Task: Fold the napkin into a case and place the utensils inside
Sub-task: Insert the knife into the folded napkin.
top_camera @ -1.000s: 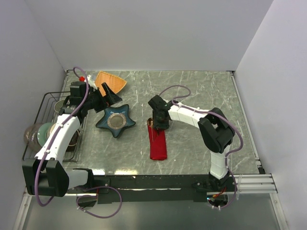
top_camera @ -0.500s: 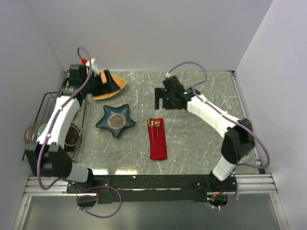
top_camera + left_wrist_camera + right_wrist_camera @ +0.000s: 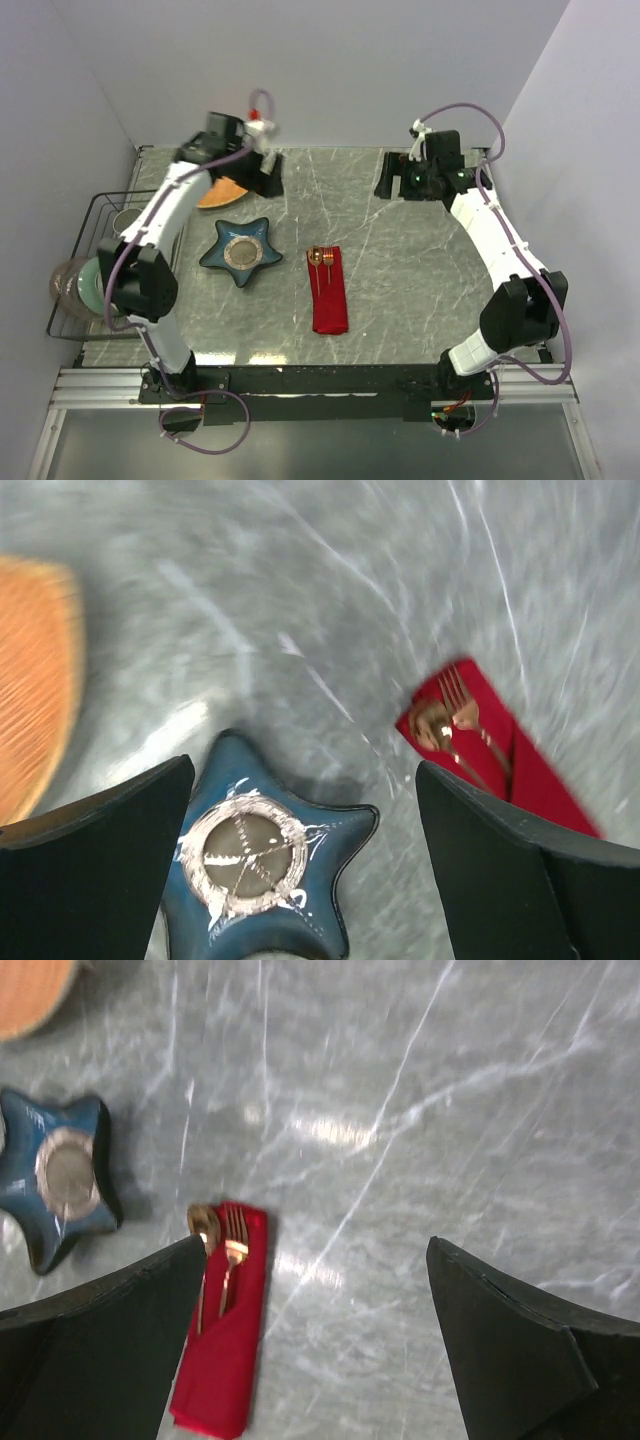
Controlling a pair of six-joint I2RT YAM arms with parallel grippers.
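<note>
My right gripper (image 3: pixel 392 187) is away at the far edge now, well back from the napkin (image 3: pixel 330 300) it hovered over a second ago, jaws wide, empty. Left gripper (image 3: pixel 270 182) likewise spread, holding nothing. The red napkin lies folded narrow mid-table (image 3: pixel 420 280), with the copper utensils (image 3: pixel 320 262) tucked inside and their heads poking out.

Grey marble table (image 3: pixel 420 260): red napkin case (image 3: pixel 330 300) centre, blue star dish (image 3: pixel 239 252) left, orange plate (image 3: pixel 212 195) far-left.

Left claw (image 3: pixel 272 184), right claw (image 3: pixel 384 187) (both agape).
</note>
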